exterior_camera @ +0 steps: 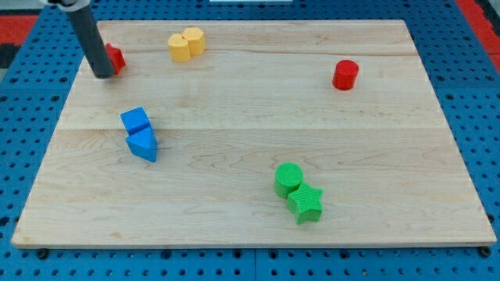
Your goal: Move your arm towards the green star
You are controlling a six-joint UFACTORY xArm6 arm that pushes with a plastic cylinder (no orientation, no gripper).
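The green star (305, 204) lies near the view's bottom, right of centre, touching a green cylinder (288, 179) just above and left of it. My tip (102, 74) is at the view's top left, far from the star, right next to a red block (116, 58) that the rod partly hides.
Two yellow blocks (186, 44) sit together at the top. A red cylinder (345, 75) is at the upper right. A blue cube (135, 120) and a blue triangular block (144, 144) touch each other at the left. The wooden board (250, 101) rests on a blue pegboard.
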